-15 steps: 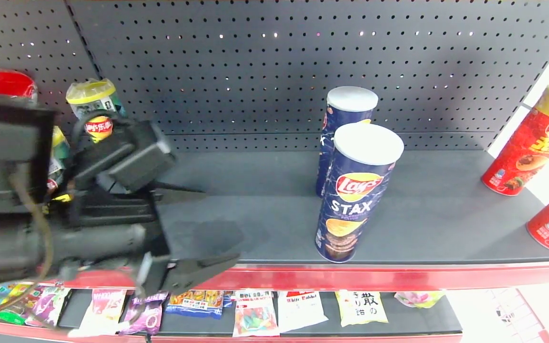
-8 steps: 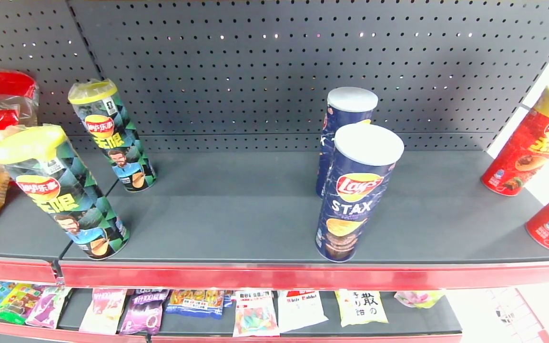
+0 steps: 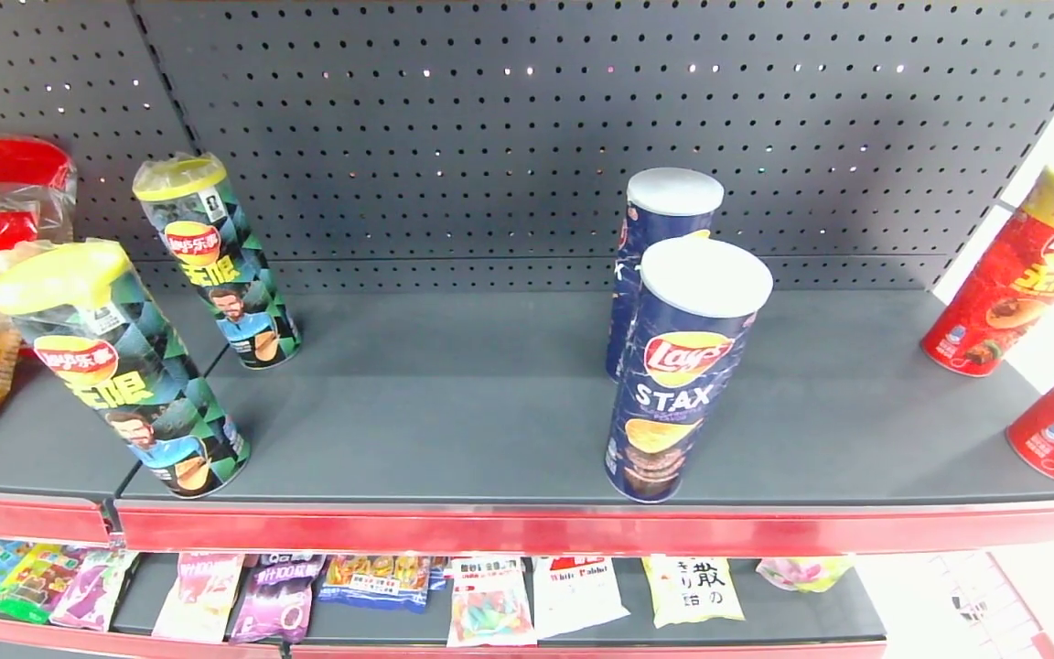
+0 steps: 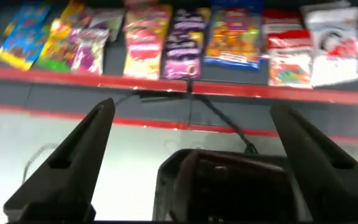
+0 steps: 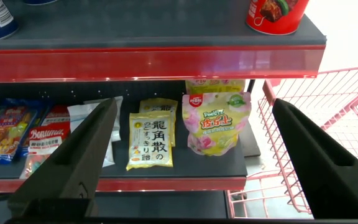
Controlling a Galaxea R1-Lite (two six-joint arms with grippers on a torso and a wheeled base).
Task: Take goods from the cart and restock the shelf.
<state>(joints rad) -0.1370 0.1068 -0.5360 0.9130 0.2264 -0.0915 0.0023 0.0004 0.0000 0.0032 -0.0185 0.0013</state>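
Left end effector (image 4: 191, 109), its fingers spread wide and holding nothing, hangs before the lower tier of snack packets (image 4: 185, 40); the right end effector (image 5: 192, 106), likewise spread and empty, faces the same tier beside the red wire cart (image 5: 328, 118). No goods are in hand. On the dark grey metal shelf (image 3: 490, 403) above, a tall navy-blue crisp tube with a white lid (image 3: 687, 366) stands close to the red front lip, a second navy tube (image 3: 664, 220) just behind it. Green-patterned tubes with yellow lids (image 3: 115, 366) stand to the left, red tubes (image 3: 1012, 275) to the right. Tall and narrow, the front tube would likely topple off the lip if a newly placed item or a rising arm clipped it
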